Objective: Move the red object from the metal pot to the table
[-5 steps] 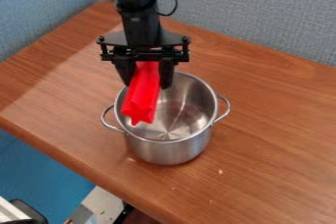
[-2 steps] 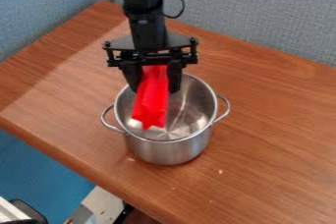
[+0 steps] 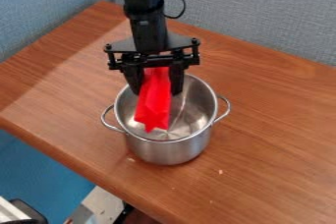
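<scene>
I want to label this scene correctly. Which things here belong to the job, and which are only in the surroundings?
Belong to the job:
- red object, held by the end effector, lower end in the pot
- metal pot
- table

Only surroundings:
- blue wall

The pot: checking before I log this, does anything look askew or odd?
The red block hangs tilted from the shut tool, its lower end still inside the pot. Nothing is spilled or damaged.
</scene>
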Controlling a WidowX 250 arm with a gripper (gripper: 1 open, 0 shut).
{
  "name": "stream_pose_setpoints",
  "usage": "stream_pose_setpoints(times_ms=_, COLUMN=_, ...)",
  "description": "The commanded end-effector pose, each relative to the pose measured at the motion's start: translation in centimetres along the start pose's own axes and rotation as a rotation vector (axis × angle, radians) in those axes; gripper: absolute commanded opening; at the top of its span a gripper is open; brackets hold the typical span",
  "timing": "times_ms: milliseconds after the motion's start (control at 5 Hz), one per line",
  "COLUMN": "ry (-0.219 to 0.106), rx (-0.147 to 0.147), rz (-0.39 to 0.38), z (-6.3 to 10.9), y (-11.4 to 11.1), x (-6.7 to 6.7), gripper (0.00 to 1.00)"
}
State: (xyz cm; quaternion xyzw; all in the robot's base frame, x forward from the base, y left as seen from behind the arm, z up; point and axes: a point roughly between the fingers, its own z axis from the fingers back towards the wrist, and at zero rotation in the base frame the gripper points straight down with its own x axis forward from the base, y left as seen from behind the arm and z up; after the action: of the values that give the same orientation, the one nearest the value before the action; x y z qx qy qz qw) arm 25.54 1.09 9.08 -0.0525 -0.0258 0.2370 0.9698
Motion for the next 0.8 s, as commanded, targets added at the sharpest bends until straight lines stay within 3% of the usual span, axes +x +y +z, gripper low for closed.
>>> stream_pose_setpoints(times_ms=0, ry=-0.043, rx=-0.038, rz=-0.049, z=1.6, y=-0.8, x=1.1, gripper=0.00)
stream_pose_setpoints(times_ms=200, ry=-0.028, rx=-0.088, rz=-0.089, z=3.2, y=-2.2, x=2.5, gripper=0.00)
stream_pose_setpoints(times_ms=400, ry=-0.049, rx=-0.110, rz=-0.117, z=5.2, y=-3.3, x=4.3, gripper=0.00)
stream_pose_setpoints(times_ms=600, ry=-0.055, rx=-0.133, rz=-0.215, z=6.4, y=-4.2, x=5.5, gripper=0.00)
